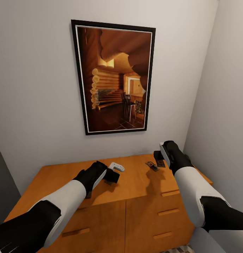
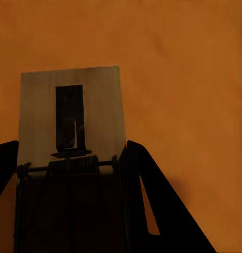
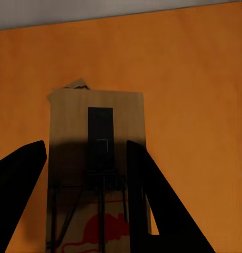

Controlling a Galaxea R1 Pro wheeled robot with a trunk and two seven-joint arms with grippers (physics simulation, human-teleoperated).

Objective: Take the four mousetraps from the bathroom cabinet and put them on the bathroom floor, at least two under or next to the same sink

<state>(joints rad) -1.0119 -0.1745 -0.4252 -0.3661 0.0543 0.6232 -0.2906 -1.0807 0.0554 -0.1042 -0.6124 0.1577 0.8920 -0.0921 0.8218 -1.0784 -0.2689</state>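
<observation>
Mousetraps are seen lying on top of the cabinet [image 1: 135, 182], below the framed picture [image 1: 114, 77] on the wall. One mousetrap [image 2: 71, 137] is framed between the spread fingers of the left gripper [image 1: 112, 176], which is reached forward and down over the middle of the cabinet top; the fingers are held apart at the board's sides, and contact cannot be told. A small white object [image 1: 116, 166] lies just behind that gripper. The right gripper [image 1: 159, 160] is extended over the cabinet's right rear part, its fingers likewise spread on either side of a second mousetrap [image 3: 97, 158] printed with a red figure. Another trap [image 1: 152, 166] is seen just beside the right gripper.
</observation>
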